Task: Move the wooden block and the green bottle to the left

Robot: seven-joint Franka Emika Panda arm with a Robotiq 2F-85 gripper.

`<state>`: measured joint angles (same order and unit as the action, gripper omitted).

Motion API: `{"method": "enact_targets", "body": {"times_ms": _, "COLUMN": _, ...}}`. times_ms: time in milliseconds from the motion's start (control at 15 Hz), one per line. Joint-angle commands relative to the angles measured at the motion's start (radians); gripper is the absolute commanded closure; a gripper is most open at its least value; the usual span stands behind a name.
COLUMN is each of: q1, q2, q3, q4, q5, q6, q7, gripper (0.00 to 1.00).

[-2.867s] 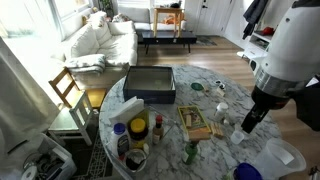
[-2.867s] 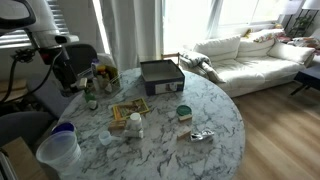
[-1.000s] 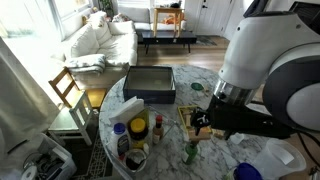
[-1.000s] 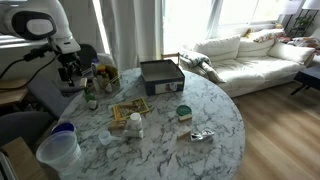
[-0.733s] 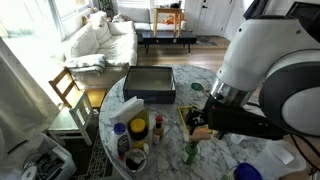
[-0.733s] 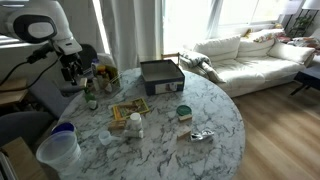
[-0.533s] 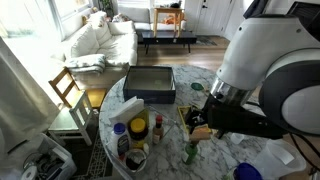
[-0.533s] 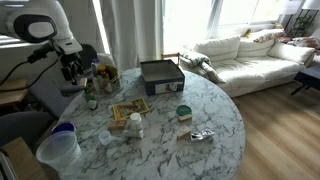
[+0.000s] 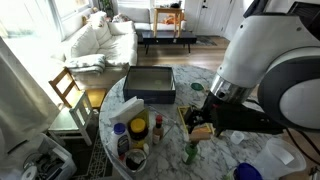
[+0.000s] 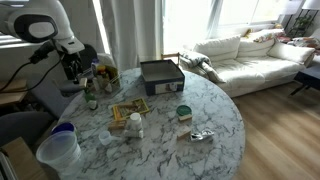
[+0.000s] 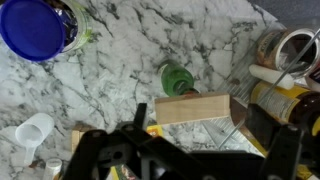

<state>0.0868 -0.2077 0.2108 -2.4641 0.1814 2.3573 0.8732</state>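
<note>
Two things are to go left, and neither appears gripped. The wooden block (image 10: 129,112) lies flat toward the middle of the surface (image 10: 215,120). The green bottle (image 10: 91,98) stands upright near the edge closest to the arm, just beside a cluster of jars (image 10: 103,76). The fingers (image 10: 72,72) hang above that same edge, clear of the marble, so this reads as the approach to the first pick. They are fully open, though the wrist view gives only a dark silhouette, with the bottle seen from above beneath it.

The next move probably calls for a straight descent onto one of the two. The slim bottle looks easy to tip, and the jars crowd it.

The surface is round white marble with grey veins. A dark grey tray (image 10: 160,75) sits at its edge nearest a white sofa (image 10: 250,55). Bright windows and a wooden floor lie beyond.
</note>
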Motion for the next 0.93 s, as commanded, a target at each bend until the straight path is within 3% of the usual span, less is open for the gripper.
{"method": "enact_targets", "body": {"times_ms": 0, "q1": 0.027, "q2": 0.01, "q3": -0.037, "q4": -0.007, "q5": 0.064, "q6": 0.022, "q7": -0.158, "gripper": 0.0}}
{"method": "enact_targets", "body": {"times_ms": 200, "q1": 0.022, "q2": 0.023, "q3": -0.037, "q4": -0.002, "q5": 0.071, "q6": 0.003, "q7": -0.227, "gripper": 0.0}}
{"method": "enact_targets", "body": {"times_ms": 867, "q1": 0.011, "q2": 0.063, "q3": -0.023, "q4": 0.002, "q5": 0.006, "q6": 0.011, "q7": -0.179, "gripper": 0.0}}
